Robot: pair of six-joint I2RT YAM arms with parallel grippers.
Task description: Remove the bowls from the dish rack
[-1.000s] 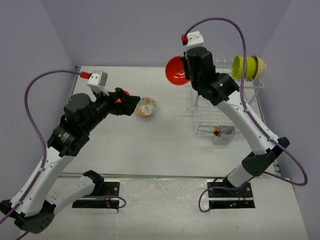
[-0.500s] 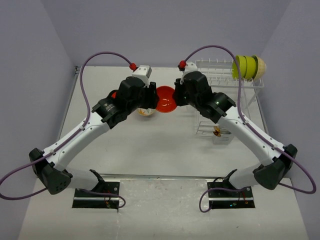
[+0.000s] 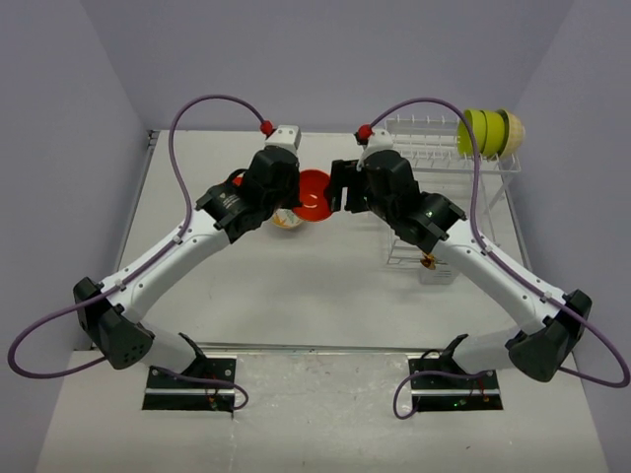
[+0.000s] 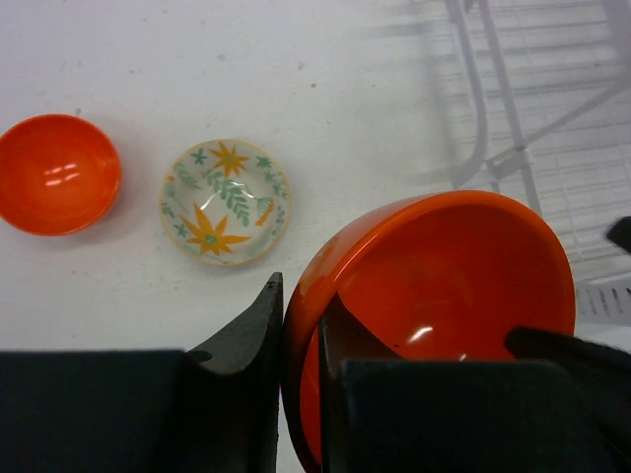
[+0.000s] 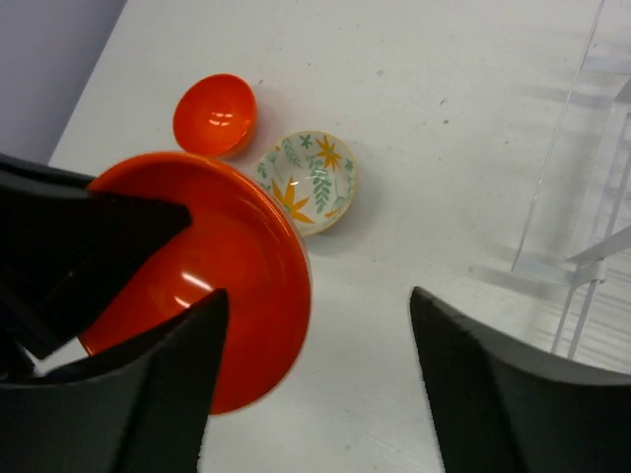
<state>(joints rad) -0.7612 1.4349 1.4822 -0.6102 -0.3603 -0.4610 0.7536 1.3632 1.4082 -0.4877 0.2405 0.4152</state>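
Note:
A glossy orange bowl hangs in the air between the two arms above the table's middle. My left gripper is shut on its rim, one finger outside the wall and one inside the orange bowl. My right gripper stands open around the same bowl's rim, one finger still inside it. On the table below lie a second orange bowl and a white floral bowl. Two lime green bowls and a beige bowl stand on edge on top of the dish rack.
The rack's small cutlery basket sits under my right forearm, holding something small. The rack's wire frame lies to the right of the held bowl. Purple walls close in the table on three sides.
The right arm carried the orange bowl from the rack to the middle. The left arm swung in and shut on its rim. The right gripper has opened and let go.

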